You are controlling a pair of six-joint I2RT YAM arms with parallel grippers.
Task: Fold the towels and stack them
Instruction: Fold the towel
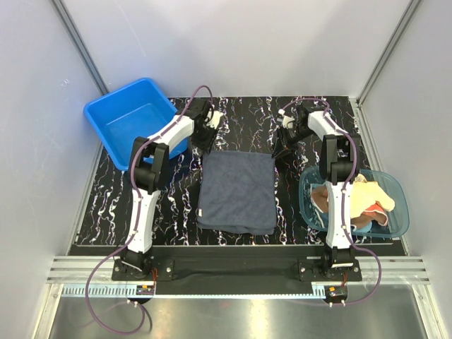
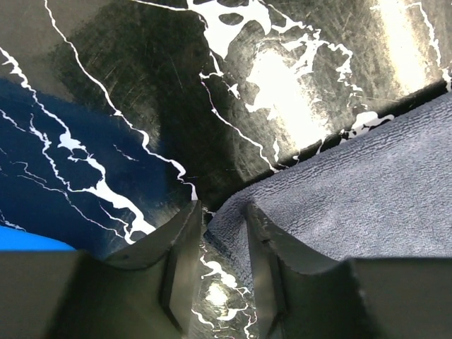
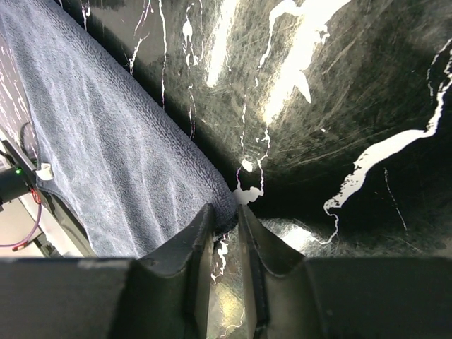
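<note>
Blue tub [image 1: 131, 116] sits far left, clear of the fold area. Left hand [image 2: 222, 208] has its fingers narrowly apart, straddling the far-left corner of the navy towel [image 1: 236, 191]. The bench [image 1: 176, 212] shows in the gap, so nothing is clamped yet. The towel lies flat and square mid-bench, probably so the far edge can be carried over to the near one. Right hand [image 3: 224, 210] mirrors this at the far-right corner, a slit apart, no grip. Taking both corners together should keep the fold straight. Other towels [image 1: 367, 205] are heaped in the teal bowl [image 1: 402, 205] at right, queued.
</note>
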